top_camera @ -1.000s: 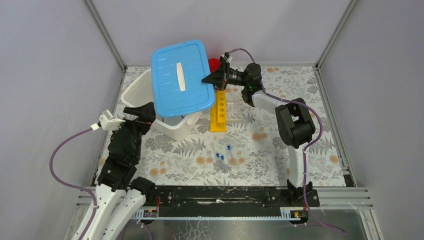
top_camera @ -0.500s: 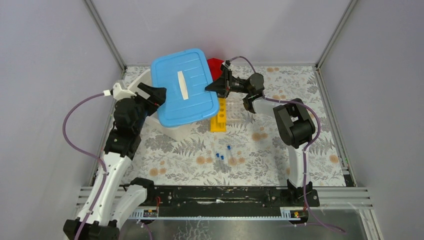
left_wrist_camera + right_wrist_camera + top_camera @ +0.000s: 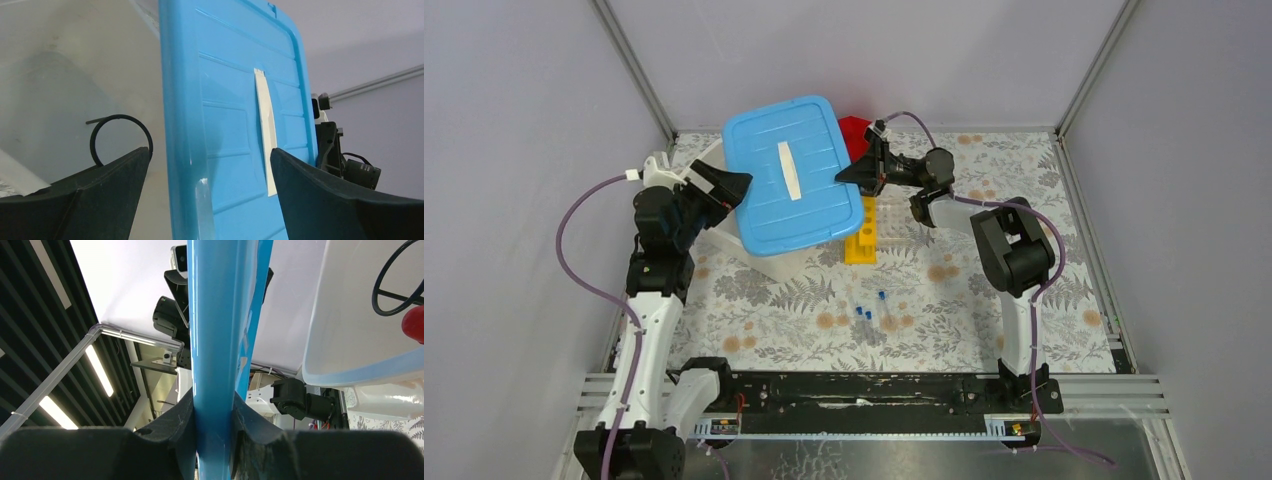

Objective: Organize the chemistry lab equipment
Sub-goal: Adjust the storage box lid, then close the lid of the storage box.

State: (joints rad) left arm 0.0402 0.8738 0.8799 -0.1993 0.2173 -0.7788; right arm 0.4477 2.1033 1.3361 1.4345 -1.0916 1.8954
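The blue lid (image 3: 792, 172) hangs tilted over the white tub (image 3: 774, 262), hiding most of its opening from above. The right gripper (image 3: 214, 415) has its fingers pinched narrowly on the lid's right edge and carries it alone. The left gripper (image 3: 209, 150) stands wide apart with the lid's left edge between its fingers, apparently not touching.

The step in hand looks like a two-handed hold of the lid; whether it is going on or coming off I cannot tell. A broad, thin sheet held by one edge will sag and twist. So the left fingers should close squarely on the rim, well onto the flat, before the right hand eases its hold. The lid's low edge sits just above the tub wall and close to the long yellow rack (image 3: 862, 232) beside it, so any swing should go up first, then sideways.

A black wire ring (image 3: 120, 137) lies inside the tub, and something red (image 3: 854, 128) shows behind the lid. A few small blue-capped tubes (image 3: 869, 312) lie loose, well apart from the tub. This suggests that closing now would be too soon.

Plain grey walls with metal corner rails shut in the table. Its cover (image 3: 984, 290) is a pale fern-and-flower print, flat and unwrinkled where it shows.
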